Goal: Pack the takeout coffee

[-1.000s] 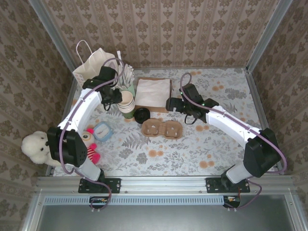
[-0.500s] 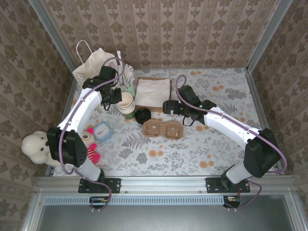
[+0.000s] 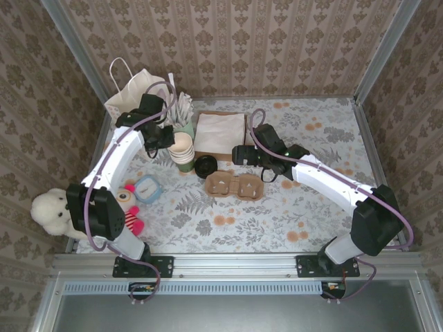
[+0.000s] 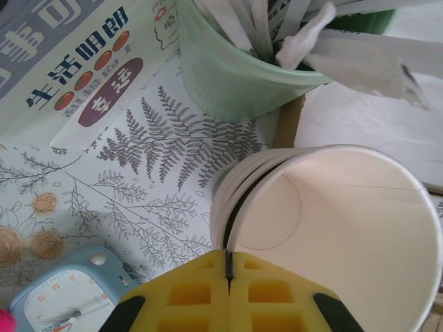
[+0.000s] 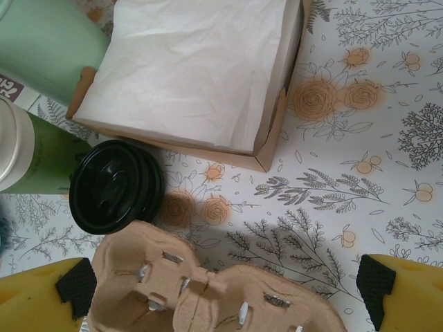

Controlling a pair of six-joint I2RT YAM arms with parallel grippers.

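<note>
Reaching further left than a second ago, the right claw (image 3: 239, 153) now hangs just right of the black lids, its pads spread wide apart. The left claw (image 4: 228, 270) has meanwhile closed. Its pads are pressed together, apparently nipping the rim of the cup stack (image 4: 332, 228), though the seam hides how much wall is caught.

The coming move turns on one relation. The black lids lie in a low stack on the table, ahead and to the left of the right claw and outside the span of its pads. Directly beneath that claw, between the pads, lies the carrier (image 5: 208, 290), just beside the lids. The right claw is free and, by my reading, is the one placed to take a lid. It would need to shift left and meet the lid's side. The left claw is about as near but busy, with the cup stack between it and the lids. Beyond the right claw, the napkin box (image 5: 201, 76) sits close behind the lids, leaving little room there.

The bag (image 4: 76, 76), ahead-left of the left claw, bears "生活明朗" in dark blue over a row of red dots, and "幸运" in a maroon oval. Larger grey characters above are cut off. The clock (image 4: 55, 308), left of that claw, shows small numerals. The top black lid carries no wording I can read.
</note>
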